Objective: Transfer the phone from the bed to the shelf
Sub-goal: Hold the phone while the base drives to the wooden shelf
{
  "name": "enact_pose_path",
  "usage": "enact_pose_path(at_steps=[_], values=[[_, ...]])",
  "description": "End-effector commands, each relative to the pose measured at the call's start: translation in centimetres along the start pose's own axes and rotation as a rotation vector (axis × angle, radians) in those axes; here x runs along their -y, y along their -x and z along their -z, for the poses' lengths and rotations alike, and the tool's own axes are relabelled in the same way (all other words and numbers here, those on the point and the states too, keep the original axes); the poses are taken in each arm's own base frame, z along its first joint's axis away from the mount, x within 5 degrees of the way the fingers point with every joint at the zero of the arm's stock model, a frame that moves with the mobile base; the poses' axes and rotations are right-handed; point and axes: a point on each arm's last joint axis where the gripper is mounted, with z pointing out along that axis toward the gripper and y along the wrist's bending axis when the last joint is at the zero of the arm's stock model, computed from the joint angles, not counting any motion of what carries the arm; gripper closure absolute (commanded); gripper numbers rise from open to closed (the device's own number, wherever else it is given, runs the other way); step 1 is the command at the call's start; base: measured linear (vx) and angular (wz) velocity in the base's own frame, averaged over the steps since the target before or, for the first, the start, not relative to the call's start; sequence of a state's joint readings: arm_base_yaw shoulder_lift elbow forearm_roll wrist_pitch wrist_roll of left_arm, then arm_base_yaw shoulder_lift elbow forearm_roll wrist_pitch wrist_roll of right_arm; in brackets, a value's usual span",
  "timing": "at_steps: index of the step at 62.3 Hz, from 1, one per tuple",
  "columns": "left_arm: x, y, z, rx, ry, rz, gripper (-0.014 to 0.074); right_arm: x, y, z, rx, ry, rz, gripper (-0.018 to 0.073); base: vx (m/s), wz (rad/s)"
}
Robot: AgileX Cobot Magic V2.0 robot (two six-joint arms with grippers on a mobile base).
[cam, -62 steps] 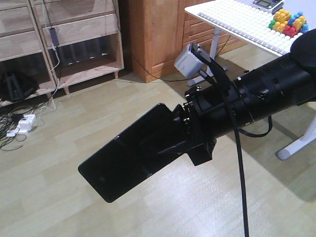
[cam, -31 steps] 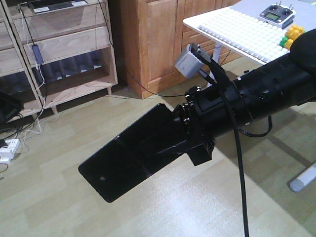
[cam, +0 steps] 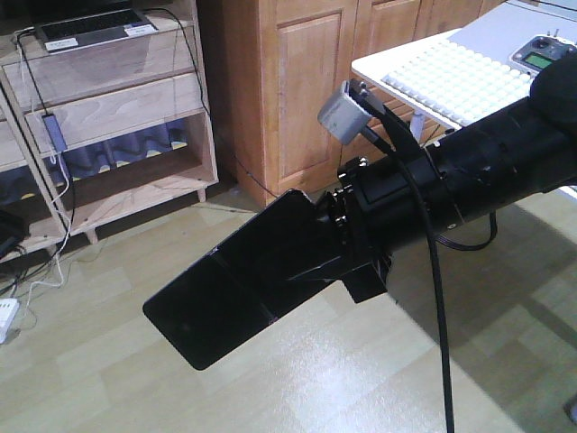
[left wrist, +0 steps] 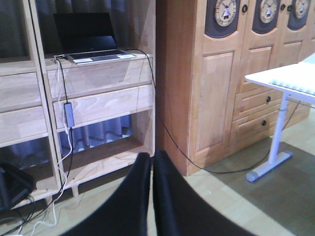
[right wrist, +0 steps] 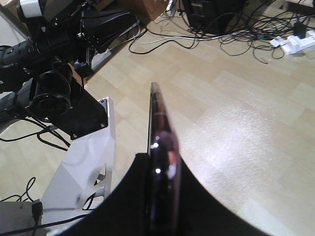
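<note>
The right gripper (right wrist: 160,189) squeezes tight on one end of the phone (right wrist: 155,123). The rest of the phone sticks out past the fingertips. From the front it is a flat black slab, tilted, up in the air over the floor (cam: 108,379). The shelf (cam: 117,101) stands well apart behind it, with a laptop (left wrist: 91,42) on one board. The left gripper (left wrist: 151,172) has its two fingers almost touching and holds nothing.
</note>
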State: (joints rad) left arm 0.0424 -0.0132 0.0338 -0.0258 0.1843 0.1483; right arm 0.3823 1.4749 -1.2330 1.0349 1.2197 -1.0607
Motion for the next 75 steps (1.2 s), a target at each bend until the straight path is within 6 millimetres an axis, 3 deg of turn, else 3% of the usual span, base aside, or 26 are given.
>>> enact_pose_path(at_steps=[1,36,75], values=[[-0.16,1.42,0.3,0.107,0.01,0.014,0.0595,-2.2,1.2,1.23,0.065,0.076,0.04,0.0561,0.44,0.02],[-0.16,1.42,0.3,0.107,0.01,0.014,0.0595,-2.21,1.2,1.23,0.065,0.076,0.04,0.0561,0.43,0.06],[-0.16,1.42,0.3,0.107,0.01,0.014,0.0595,-2.21,1.2,1.23,0.065,0.076,0.04,0.0561,0.41,0.28]])
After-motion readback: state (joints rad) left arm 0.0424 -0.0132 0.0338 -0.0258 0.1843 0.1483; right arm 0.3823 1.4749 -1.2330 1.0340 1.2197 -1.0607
